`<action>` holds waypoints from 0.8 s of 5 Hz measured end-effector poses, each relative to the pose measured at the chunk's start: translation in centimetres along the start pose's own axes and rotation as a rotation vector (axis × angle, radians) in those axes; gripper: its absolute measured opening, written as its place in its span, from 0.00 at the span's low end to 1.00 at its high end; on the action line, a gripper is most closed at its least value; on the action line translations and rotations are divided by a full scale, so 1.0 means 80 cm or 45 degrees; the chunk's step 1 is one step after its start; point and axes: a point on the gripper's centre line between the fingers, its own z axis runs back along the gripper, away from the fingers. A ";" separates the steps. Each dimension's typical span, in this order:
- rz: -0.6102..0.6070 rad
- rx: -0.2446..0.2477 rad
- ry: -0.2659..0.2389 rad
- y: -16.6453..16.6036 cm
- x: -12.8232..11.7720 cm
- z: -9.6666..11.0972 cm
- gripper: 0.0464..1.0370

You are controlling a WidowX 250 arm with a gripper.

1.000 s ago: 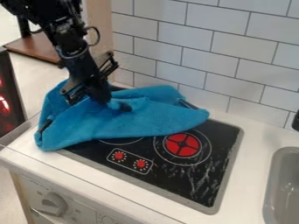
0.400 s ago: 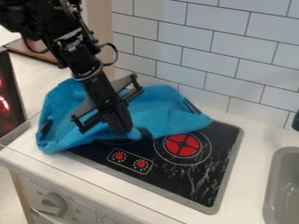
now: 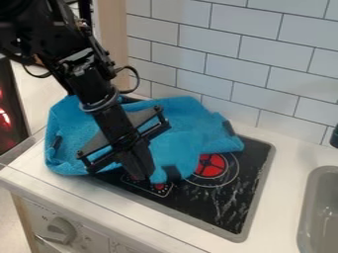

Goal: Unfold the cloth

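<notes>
Pincer (image 3: 143,177), black, one: tilted above the stovetop's (image 3: 224,210) front left part, clenched on the front edge of the cloth. Cloth (image 3: 182,126), blue, one: lay rumpled across the stovetop's back and left parts, its left portion extending past the stovetop; black patches at the edges. Burner (image 3: 210,166), red, one: partly covered, on the stovetop's right half. Table (image 3: 287,146), white: surrounded the stovetop. Sink (image 3: 322,202), grey, one: stood right of the stovetop. Wall (image 3: 257,54), pale tile: rose behind the stovetop.
</notes>
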 end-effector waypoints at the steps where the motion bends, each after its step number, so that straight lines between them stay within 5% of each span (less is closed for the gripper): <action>1: -0.047 0.021 0.056 0.012 -0.024 -0.003 0.00; 2: -0.106 0.051 0.081 0.022 -0.039 -0.005 0.02; 3: -0.099 0.076 0.091 0.025 -0.041 -0.005 0.17; 4: -0.074 0.070 0.087 0.021 -0.038 -0.003 0.43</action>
